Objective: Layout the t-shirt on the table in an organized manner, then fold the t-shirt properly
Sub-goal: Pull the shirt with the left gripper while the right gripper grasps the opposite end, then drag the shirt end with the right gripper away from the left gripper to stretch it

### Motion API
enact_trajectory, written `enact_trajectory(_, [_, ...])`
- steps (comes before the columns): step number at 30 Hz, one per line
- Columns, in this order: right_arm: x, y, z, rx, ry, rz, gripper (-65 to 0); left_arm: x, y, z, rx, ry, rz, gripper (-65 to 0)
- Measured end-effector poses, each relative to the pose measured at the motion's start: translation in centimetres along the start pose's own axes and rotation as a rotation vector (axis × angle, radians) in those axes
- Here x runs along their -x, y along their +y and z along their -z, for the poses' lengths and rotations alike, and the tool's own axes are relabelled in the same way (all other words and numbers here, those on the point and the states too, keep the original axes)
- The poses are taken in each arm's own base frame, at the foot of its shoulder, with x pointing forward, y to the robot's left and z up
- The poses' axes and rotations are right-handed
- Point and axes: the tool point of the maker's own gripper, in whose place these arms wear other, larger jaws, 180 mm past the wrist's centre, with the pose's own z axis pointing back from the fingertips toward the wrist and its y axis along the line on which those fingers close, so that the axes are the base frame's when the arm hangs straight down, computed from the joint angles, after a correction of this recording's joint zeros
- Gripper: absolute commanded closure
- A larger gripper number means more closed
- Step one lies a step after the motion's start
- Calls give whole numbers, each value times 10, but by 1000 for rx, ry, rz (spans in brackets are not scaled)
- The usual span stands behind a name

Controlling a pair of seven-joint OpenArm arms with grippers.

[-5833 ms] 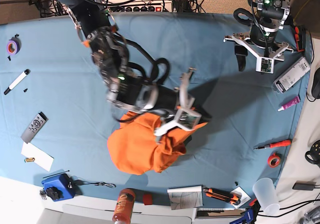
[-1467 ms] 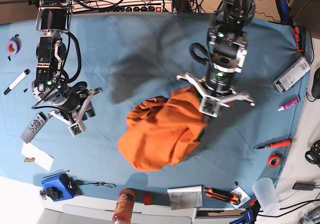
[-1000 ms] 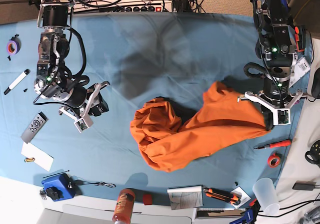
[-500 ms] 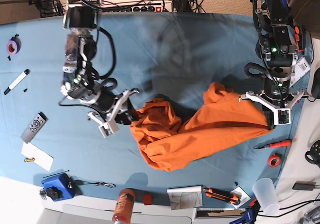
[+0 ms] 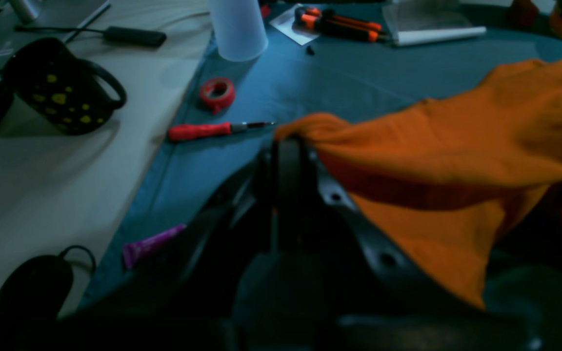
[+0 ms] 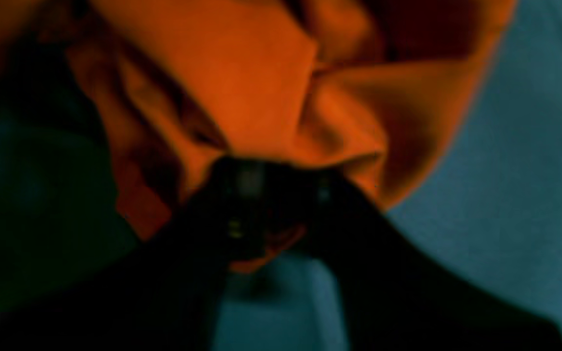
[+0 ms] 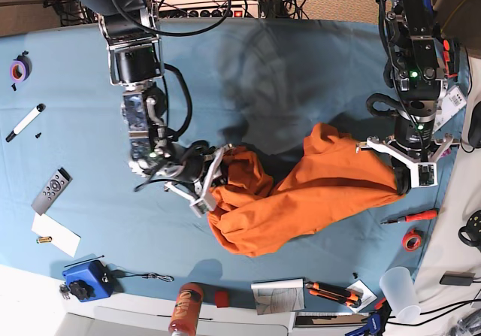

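Observation:
The orange t-shirt lies bunched and stretched across the teal table, a crumpled mass at its left end and a long fold running to the right. At that right end, near the table's edge, my left gripper is shut on the cloth. The left wrist view shows its closed fingers pinching the t-shirt well above the table. My right gripper is pressed into the left bunch. Up close, in the right wrist view, the right gripper is closing on a fold of the t-shirt.
Near the left gripper lie a red-handled screwdriver, a red tape roll, a purple tube and a plastic cup. Orange-handled pliers and an orange bottle sit at the front edge. A remote and a marker lie far left.
My right arm swung in from the left to the t-shirt's bunched end and its jaws are closing on the cloth. The left arm kept its grip and stayed put.

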Motion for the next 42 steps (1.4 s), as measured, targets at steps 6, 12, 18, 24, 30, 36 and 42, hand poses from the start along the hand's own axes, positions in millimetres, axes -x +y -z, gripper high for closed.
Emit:
enact_trajectory(6, [-11, -38, -21, 174, 12, -11, 0, 6, 0, -2, 1, 16, 2, 0])
enact_trajectory(12, [-109, -96, -93, 334, -262, -3, 0, 17, 0, -6, -2, 44, 11, 0])
enact_trajectory(18, [-153, -149, -156, 431, -334, -42, 0, 24, 6, -9, -34, 64, 59, 0])
enact_trajectory(24, [-168, -185, -201, 532, -332, -81, 0, 25, 8, -9, -42, 68, 76, 0])
enact_trajectory(30, [-117, -184, -188, 489, -94, -51, 0, 26, 8, -9, -39, 69, 75, 0])
enact_trajectory(36, [-112, -182, -187, 465, -82, -51, -206, 26, 8, -10, -41, 70, 76, 0])
enact_trajectory(42, [-129, -159, -179, 332, -179, -21, -206, 26, 8, -10, -41, 70, 76, 0])
